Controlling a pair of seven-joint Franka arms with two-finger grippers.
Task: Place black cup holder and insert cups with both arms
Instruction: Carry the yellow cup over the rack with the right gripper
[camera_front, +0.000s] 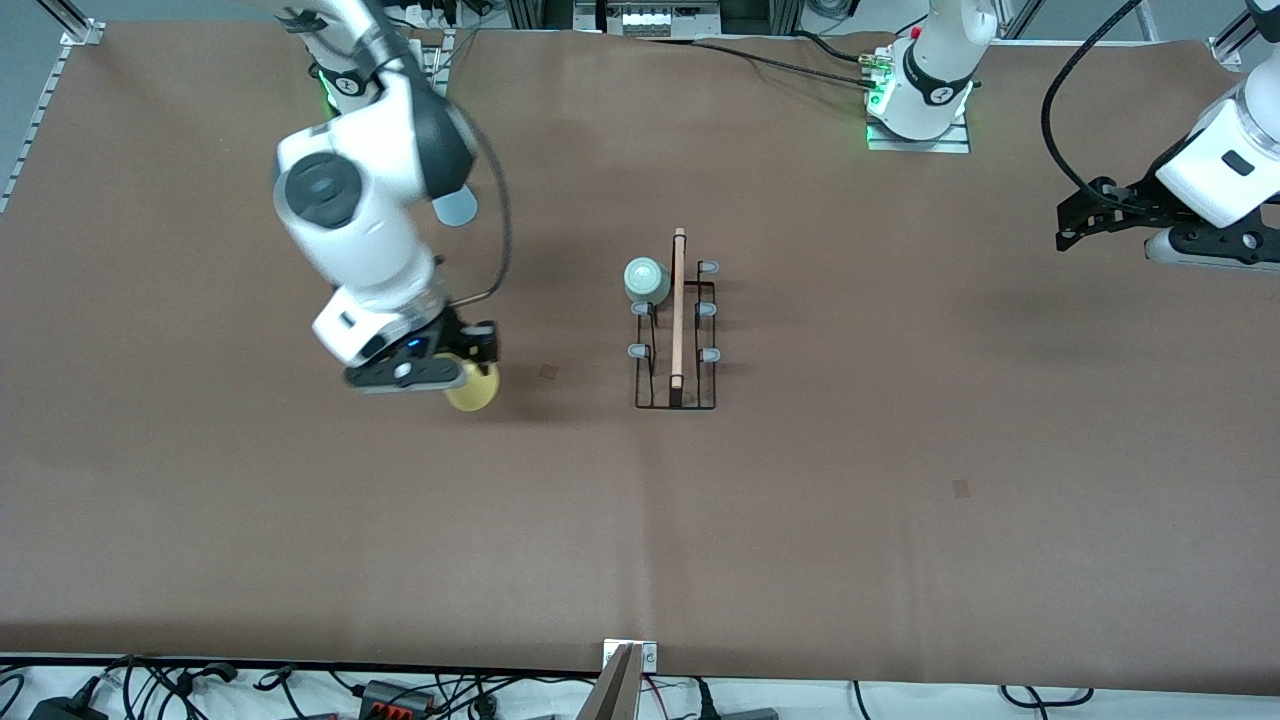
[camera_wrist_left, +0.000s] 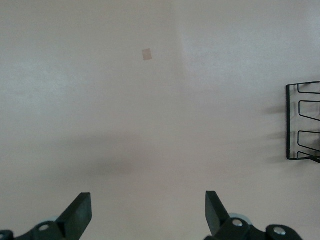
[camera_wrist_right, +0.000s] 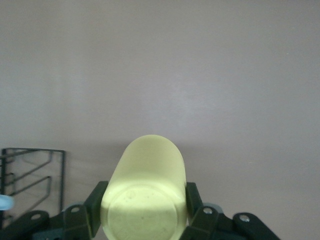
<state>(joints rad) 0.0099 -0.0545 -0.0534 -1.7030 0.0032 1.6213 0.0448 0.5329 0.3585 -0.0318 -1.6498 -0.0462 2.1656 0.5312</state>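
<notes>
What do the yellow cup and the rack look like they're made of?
Yellow cup, shut in the right gripper: probably plastic, going by its smooth, matte, evenly coloured wall. Rack: thin black wire, likely coated metal, with a pale handle that looks like wood and grey peg tips, possibly rubber.

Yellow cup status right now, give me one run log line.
right gripper: shut on yellow cup | mint cup: on black cup holder peg | left gripper: open, waiting over table
</notes>
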